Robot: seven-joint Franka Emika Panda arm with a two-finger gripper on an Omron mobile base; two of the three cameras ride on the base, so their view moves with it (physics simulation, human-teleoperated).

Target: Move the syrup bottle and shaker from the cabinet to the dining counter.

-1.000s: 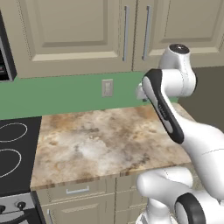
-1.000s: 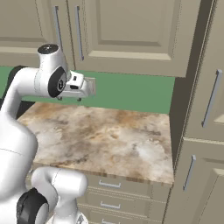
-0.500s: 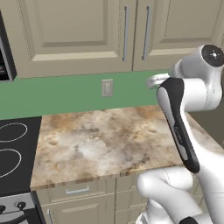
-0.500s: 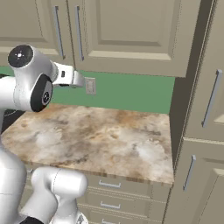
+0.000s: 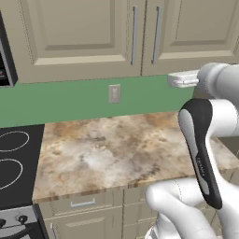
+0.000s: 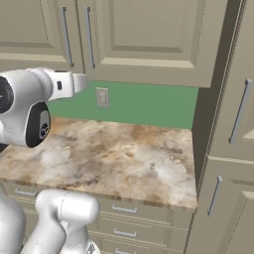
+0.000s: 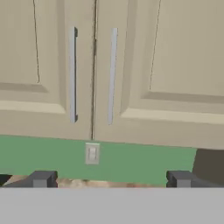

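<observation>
The cabinet (image 5: 93, 37) is a beige wall unit above the worktop, and its two panelled doors are closed. Its silver bar handles (image 7: 72, 74) stand side by side at the middle seam. The syrup bottle and shaker are hidden. The dining counter is out of view. My gripper (image 7: 110, 179) is open, its two dark fingertips (image 7: 41, 178) wide apart with nothing between them. It faces the cabinet doors from a distance. The gripper (image 5: 172, 80) hovers just below the cabinet's bottom edge, in front of the green wall, and the gripper (image 6: 84, 82) is level there too.
A marbled kitchen worktop (image 5: 116, 144) lies below the hand, with drawers under it. A stove (image 5: 14, 163) sits at its left. A wall outlet (image 5: 114, 93) is on the green backsplash. A tall beige cabinet (image 6: 233, 124) closes off the right side.
The arm has lifted, and its big joint has swung closer to the cameras. The hand now sits higher, just under the cabinet doors. The jaws stay open.
</observation>
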